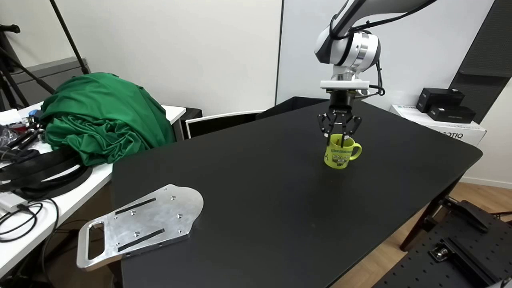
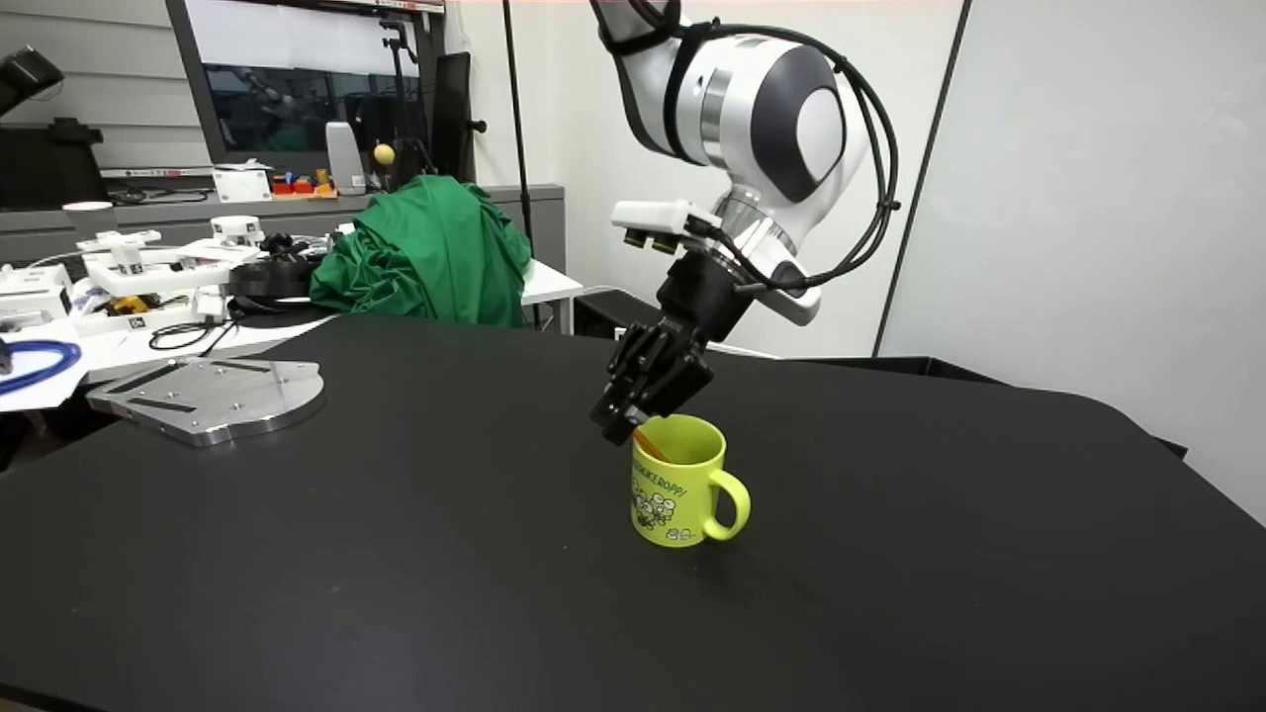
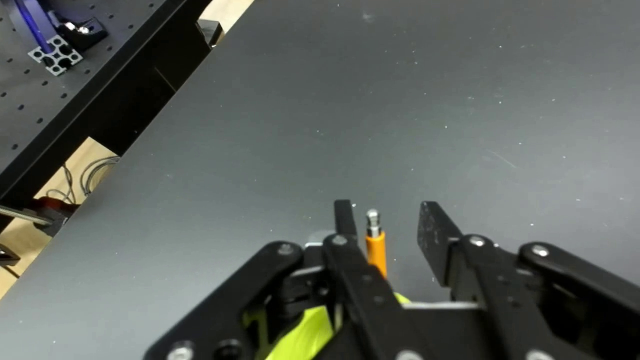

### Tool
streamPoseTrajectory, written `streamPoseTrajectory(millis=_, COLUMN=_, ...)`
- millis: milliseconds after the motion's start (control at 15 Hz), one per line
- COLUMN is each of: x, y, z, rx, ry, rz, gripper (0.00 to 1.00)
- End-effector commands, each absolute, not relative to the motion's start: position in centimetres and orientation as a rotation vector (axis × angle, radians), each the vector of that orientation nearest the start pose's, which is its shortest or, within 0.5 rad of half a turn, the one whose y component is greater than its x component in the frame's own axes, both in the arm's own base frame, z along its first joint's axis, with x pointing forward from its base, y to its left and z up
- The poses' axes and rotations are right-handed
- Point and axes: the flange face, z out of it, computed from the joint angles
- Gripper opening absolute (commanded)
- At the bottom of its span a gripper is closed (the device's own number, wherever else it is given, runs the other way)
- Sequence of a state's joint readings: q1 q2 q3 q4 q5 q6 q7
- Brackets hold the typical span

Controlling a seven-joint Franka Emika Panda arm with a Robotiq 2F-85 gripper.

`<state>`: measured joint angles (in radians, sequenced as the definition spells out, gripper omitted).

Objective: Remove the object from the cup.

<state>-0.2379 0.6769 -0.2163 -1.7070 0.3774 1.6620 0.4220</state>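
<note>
The lime yellow-green cup (image 1: 338, 154) stands upright on the black table, with its handle to the right in both exterior views (image 2: 673, 499). A thin orange stick with a metal end leans inside the cup; it shows in an exterior view (image 2: 651, 447) and in the wrist view (image 3: 376, 251). My gripper (image 3: 388, 217) is open, tilted over the cup's rim. The stick's metal end is between its fingers, nearer the left one, with a gap to the right one. In the wrist view, the cup (image 3: 305, 332) is mostly hidden behind the gripper.
A silver metal plate (image 1: 160, 216) lies at the table's edge. A green cloth heap (image 1: 100, 116) sits on a white side table with cables and parts. A white box (image 1: 444, 124) with black boxes is behind the table. A black perforated board (image 3: 65, 90) lies beyond the table's edge.
</note>
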Motion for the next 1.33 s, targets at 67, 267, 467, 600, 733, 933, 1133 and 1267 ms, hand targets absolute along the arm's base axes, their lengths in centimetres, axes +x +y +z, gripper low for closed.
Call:
streamPoseTrajectory(millis=67, x=54.6, y=-21.5, z=18.8, rx=-2.415, ry=1.362, rz=0.949, gripper=0.05)
streamPoseTrajectory(millis=267, x=54.7, y=-21.3, z=19.8, rx=-2.428, ry=1.342, rz=0.924, gripper=0.00)
streamPoseTrajectory(millis=467, x=54.7, y=-20.7, z=21.9, rx=-2.418, ry=1.299, rz=0.908, gripper=0.02)
streamPoseTrajectory(millis=600, x=54.8, y=-20.1, z=24.1, rx=-2.394, ry=1.271, rz=0.908, gripper=0.02)
streamPoseTrajectory(millis=733, x=54.7, y=-19.4, z=26.5, rx=-2.354, ry=1.237, rz=0.936, gripper=0.02)
streamPoseTrajectory(millis=933, x=54.0, y=-18.2, z=31.0, rx=-2.274, ry=1.153, rz=1.005, gripper=0.02)
streamPoseTrajectory(millis=1133, x=53.1, y=-16.2, z=34.9, rx=-2.306, ry=1.029, rz=1.000, gripper=0.02)
streamPoseTrajectory(millis=1267, x=52.8, y=-14.5, z=36.3, rx=-2.395, ry=0.925, rz=0.994, gripper=0.02)
